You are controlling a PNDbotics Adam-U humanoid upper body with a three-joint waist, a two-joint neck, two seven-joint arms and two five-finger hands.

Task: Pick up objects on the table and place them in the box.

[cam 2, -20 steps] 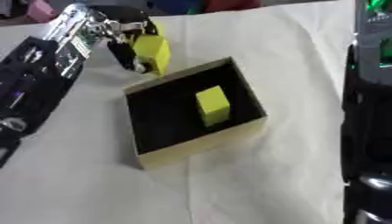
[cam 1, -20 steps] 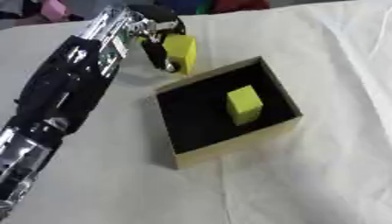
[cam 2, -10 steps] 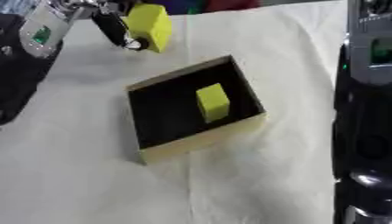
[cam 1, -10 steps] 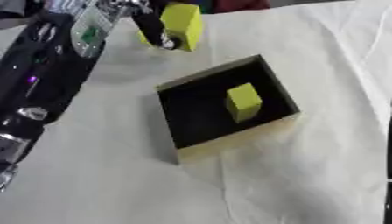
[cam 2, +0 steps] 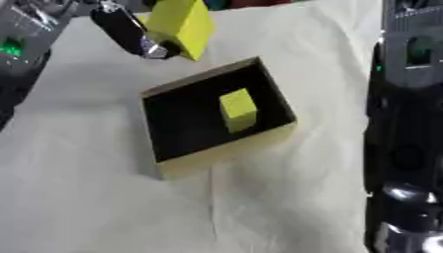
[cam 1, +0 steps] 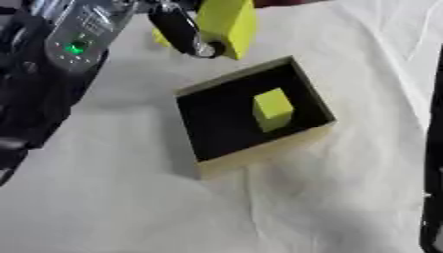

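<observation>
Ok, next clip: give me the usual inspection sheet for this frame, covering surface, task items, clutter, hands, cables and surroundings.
Surface: table under a pale cloth, wrinkled, with a crease running down from the box.
Task items: open box with yellow walls and a dark inside; one yellow block lies in it. A second, larger yellow block is held up in the air beyond the box's far left corner.
Clutter: a yellow object on the cloth, mostly hidden behind the left hand.
Hands: left hand is curled on the larger yellow block; the right hand is not in view, only the right arm along the right edge.
Cables: nothing seen.
Surroundings: dark and reddish shapes past the far edge, too unclear to name.
</observation>
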